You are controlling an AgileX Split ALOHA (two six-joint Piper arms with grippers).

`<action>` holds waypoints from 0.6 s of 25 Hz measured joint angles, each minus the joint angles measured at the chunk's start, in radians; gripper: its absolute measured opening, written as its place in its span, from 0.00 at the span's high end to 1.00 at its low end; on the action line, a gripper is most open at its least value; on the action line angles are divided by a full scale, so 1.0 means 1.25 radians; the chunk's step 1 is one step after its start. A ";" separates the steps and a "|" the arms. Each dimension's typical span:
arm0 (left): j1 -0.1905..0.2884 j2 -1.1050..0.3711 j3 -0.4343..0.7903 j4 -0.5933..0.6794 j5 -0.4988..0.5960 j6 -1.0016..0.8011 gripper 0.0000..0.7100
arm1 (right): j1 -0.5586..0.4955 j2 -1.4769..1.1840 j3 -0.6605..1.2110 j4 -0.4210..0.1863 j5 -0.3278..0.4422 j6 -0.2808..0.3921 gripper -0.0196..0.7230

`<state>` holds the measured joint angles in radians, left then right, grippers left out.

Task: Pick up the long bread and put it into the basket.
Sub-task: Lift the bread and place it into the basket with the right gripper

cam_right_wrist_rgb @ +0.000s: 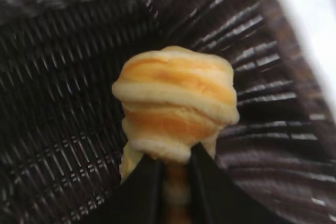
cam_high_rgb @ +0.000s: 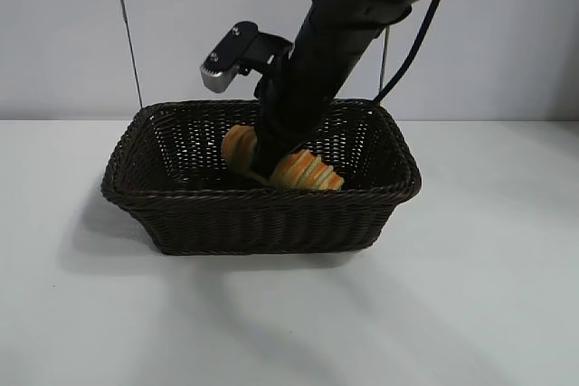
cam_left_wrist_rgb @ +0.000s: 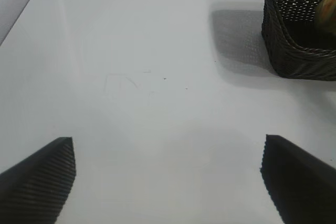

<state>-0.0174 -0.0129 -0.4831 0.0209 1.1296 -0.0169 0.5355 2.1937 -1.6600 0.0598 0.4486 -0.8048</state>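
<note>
A robotics lab or test bench, plain and staged. A bare white tabletop (cam_high_rgb: 488,296) fills the scene, backed by a pale grey panelled wall (cam_high_rgb: 63,33) with a thin vertical seam. On the tabletop stands one prop, a dark wicker basket (cam_high_rgb: 262,219). A black robot arm (cam_high_rgb: 335,33) with a cable (cam_high_rgb: 412,42) trailing behind it reaches down into the basket from above, and a small grey camera unit (cam_high_rgb: 226,61) is mounted on its wrist. Nothing domestic surrounds the basket: only white surface on every side, as the left wrist view also shows.
</note>
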 joint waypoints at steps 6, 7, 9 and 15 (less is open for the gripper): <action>0.000 0.000 0.000 0.000 0.000 0.000 0.02 | 0.000 -0.018 -0.039 0.000 0.001 0.020 0.14; 0.000 0.000 0.000 0.000 0.000 0.000 0.02 | 0.000 -0.028 -0.039 0.000 0.001 0.026 0.10; 0.000 0.000 0.000 0.000 0.000 0.000 0.02 | 0.000 -0.048 -0.039 0.000 0.004 0.063 0.06; 0.000 0.000 0.000 0.000 0.000 0.000 0.02 | 0.000 -0.131 -0.039 -0.058 0.076 0.356 0.05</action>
<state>-0.0174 -0.0129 -0.4831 0.0209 1.1296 -0.0169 0.5355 2.0304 -1.7093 -0.0131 0.5442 -0.3597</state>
